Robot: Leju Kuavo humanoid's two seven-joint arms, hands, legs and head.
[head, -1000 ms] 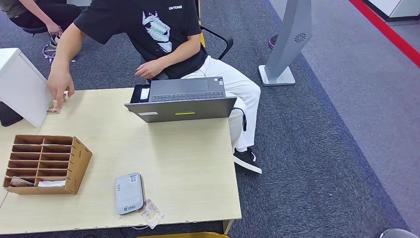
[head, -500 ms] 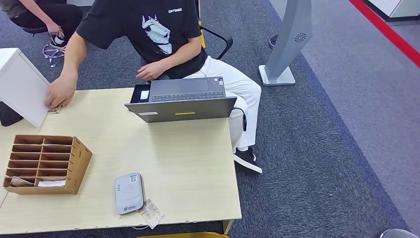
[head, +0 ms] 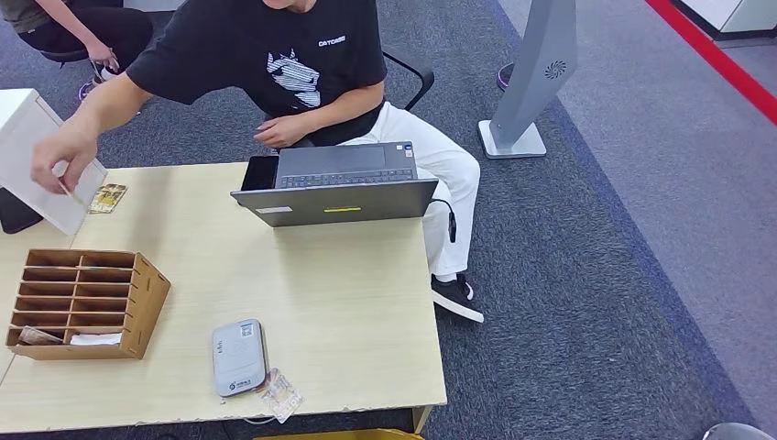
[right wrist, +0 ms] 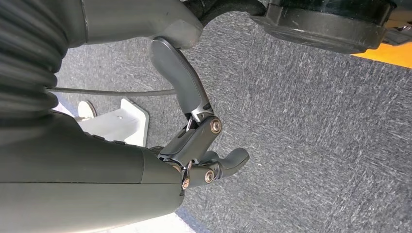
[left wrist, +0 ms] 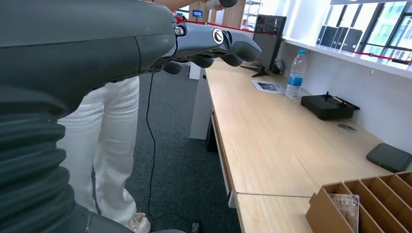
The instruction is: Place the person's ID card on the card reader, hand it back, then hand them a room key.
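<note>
Desk (head: 348, 302): pale wood-grain laminate, rectangular, standing on dark blue-grey carpet. Person (head: 275, 64): seated at the far side in a black T-shirt with a white printed graphic and small white chest lettering too fine to read, and white trousers; one hand (head: 57, 160) raised above the far left corner of the desk, pinching something thin that cannot be made out. Laptop (head: 339, 183): grey, open, at the far edge, lid back facing the near side with a short yellow strip on it. Wooden organiser (head: 87, 302): brown slotted box at the near left, with flat items in its nearest compartments. Card reader (head: 238, 356): grey rounded-rectangle slab near the near edge, long axis running near to far, label print illegible. Clear wrapped item (head: 279, 396): just beside the reader at the desk's near edge. Room-key cards (head: 107, 198): small printed rectangles, lying flat at the far left of the desk beside a white panel (head: 37, 160), long axis roughly left to right, well apart from the reader. Left hand (left wrist: 209, 46): grey, fingers curled in loosely, empty, held beside the desk. Right hand (right wrist: 204, 155): thumb extended, fingers bent, empty, hanging above the carpet.
</note>
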